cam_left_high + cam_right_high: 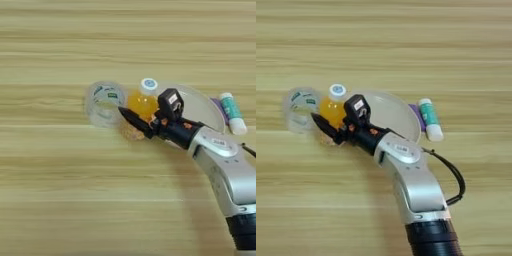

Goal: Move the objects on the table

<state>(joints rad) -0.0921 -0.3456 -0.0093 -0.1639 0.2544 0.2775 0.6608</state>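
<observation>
A small orange-drink bottle (140, 103) with a white cap (149, 85) stands near the middle of the wood-grain table (60, 190). My right gripper (145, 106) holds it between two black fingers, one along its front left, the other at its right side. The silver forearm (408, 175) comes in from the bottom right. A small white tube with a teal-green label (232, 112) lies well to the right of the gripper, apart from it.
A clear ring-shaped tape roll (104, 104) sits just left of the bottle, close to the lower fingertip. A white round plate (391, 112) lies behind the gripper. Something purple (415, 111) lies between plate and tube. A black cable (456, 180) loops off the forearm.
</observation>
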